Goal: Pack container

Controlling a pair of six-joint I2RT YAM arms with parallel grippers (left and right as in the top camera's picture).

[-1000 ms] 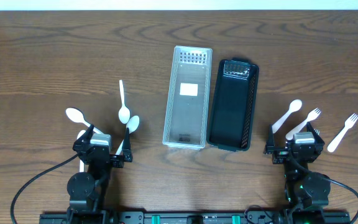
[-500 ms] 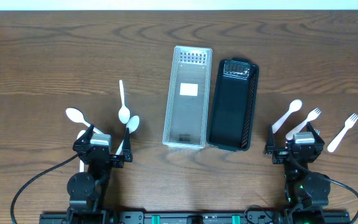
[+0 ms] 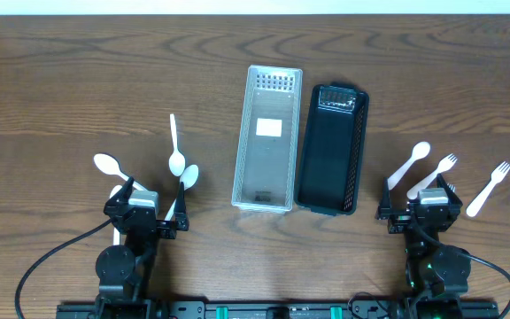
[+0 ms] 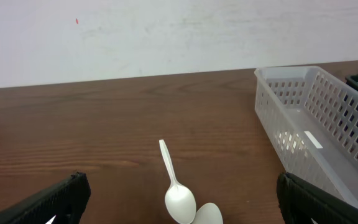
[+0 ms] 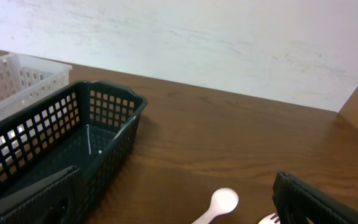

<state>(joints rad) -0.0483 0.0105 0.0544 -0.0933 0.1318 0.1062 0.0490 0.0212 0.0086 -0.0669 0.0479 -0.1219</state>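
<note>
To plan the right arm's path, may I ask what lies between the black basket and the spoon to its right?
Nothing but bare table between black basket and spoon, as the overhead view shows.

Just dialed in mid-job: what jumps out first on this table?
Two long baskets sit side by side at center, the clear basket left of the black basket, neither holding cutlery. White spoons lie at the left; a spoon and three forks at the right.

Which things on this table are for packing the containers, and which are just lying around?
For the job:
clear basket
black basket
white spoons
white forks

Just lying about:
nothing that shows; every loose item looks like part of the packing
</note>
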